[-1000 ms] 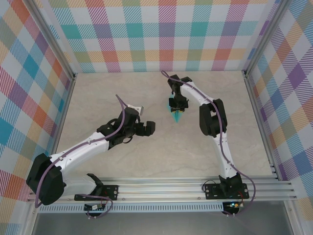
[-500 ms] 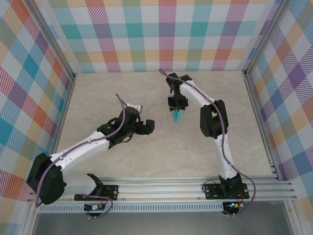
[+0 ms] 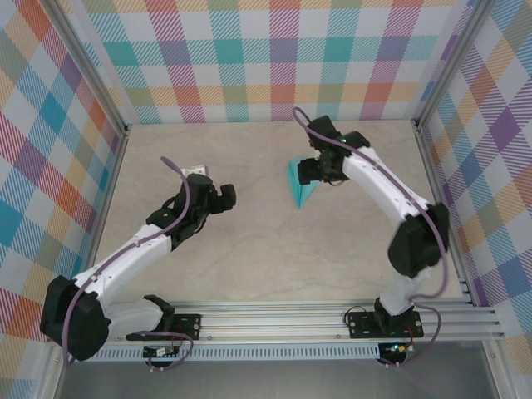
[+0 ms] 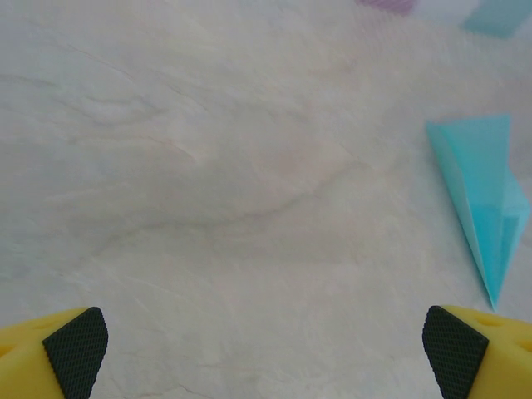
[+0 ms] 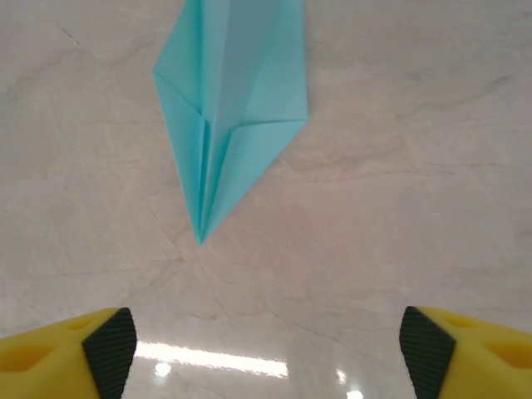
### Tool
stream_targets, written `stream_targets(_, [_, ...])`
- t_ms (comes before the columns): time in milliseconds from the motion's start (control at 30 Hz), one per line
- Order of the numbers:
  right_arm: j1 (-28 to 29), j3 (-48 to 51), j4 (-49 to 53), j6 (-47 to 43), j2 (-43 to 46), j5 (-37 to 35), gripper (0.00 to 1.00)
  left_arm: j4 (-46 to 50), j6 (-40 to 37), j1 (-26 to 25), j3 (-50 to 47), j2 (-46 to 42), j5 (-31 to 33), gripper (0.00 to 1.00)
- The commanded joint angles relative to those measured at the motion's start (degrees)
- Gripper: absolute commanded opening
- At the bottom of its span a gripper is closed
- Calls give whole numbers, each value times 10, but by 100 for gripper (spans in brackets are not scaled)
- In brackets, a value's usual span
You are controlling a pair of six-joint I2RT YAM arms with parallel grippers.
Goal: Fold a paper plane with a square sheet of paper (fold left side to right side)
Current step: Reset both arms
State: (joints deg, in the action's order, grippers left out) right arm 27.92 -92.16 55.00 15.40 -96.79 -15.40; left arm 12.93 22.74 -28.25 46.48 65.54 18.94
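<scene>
Releasing done: right gripper [image 5: 266, 337] has let go and swung right, jaws spread, empty | paper plane [image 3: 298, 184] now flat on table [image 3: 249, 258], far centre, tip pointing near | left gripper [image 4: 266, 349] wide apart, empty, pulled back left | fold looks complete

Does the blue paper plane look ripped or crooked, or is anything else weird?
Nothing is ripped. The paper plane lies flat on the table, its tip sharp. Its two side corners do not line up, so it looks slightly lopsided. The left gripper and right gripper are open, clear of it.
</scene>
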Motion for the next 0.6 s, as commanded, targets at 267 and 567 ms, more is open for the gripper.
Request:
stream_targets(267, [-147,449,-403,-31,298,-50,100,-148,-79,58,-157,-123,251,100])
stream_targets(567, [-242,636,-697,-88,226,-9,100,-269,-157,133,-242,-70,185,100])
